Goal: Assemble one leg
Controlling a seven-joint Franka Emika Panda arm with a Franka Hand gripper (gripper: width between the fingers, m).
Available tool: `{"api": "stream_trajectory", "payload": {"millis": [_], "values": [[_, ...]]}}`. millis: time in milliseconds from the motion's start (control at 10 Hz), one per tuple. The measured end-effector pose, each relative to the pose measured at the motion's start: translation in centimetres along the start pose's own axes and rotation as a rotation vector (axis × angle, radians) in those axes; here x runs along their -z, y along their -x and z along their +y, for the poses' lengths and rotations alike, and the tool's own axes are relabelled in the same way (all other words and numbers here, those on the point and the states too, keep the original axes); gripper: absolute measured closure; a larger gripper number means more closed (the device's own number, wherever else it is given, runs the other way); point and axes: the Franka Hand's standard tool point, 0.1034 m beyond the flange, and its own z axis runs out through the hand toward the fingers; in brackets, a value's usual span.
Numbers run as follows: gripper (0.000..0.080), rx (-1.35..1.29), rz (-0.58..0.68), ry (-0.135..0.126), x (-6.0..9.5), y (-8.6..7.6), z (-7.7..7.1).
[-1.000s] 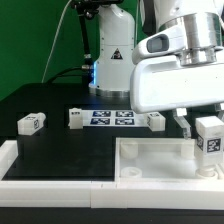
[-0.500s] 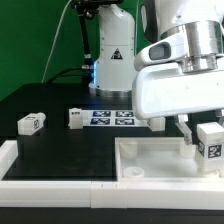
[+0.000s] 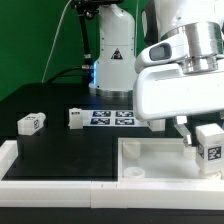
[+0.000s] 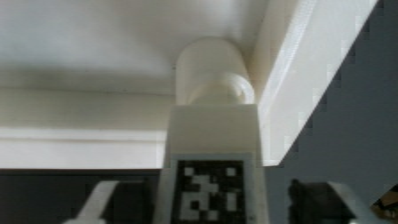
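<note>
The leg (image 3: pixel 210 148) stands upright at the exterior view's right edge, over the right side of the white tray (image 3: pixel 150 165) and close behind its raised rim. The bulky arm hangs directly above it, so little room is left there. Open room lies toward the exterior view's left, where the black table (image 3: pixel 60 145) is bare between the loose parts.

There are four legs in all. One is at the gripper (image 4: pixel 215 198), two lie well apart from it on the table (image 3: pixel 30 123) (image 3: pixel 75 119), and a fourth (image 3: pixel 153 122) peeks out from under the arm, beside the marker board (image 3: pixel 112 118). There is one tray and one marker board.

The leg is a white block with a black-and-white tag on the face turned to the wrist camera. Its far end is rounded, and it meets the round socket in the tray's corner.

The fingers (image 4: pixel 320 197) flank the leg, with a thin dark gap seeming to show on each side — whether they clamp it, I cannot tell.
</note>
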Motion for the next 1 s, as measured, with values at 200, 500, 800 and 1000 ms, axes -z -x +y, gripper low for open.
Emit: {"api": "stream_trajectory", "payload": {"millis": [200, 500, 800, 1000], "values": [[0.0284, 0.000, 0.000, 0.000, 0.0, 0.0, 0.0], [0.0159, 0.000, 0.000, 0.000, 0.0, 0.0, 0.0], [0.0150, 0.000, 0.001, 0.000, 0.1, -0.1, 0.0], [0.0150, 0.002, 0.005, 0.004, 2.3, -1.5, 0.5]]}}
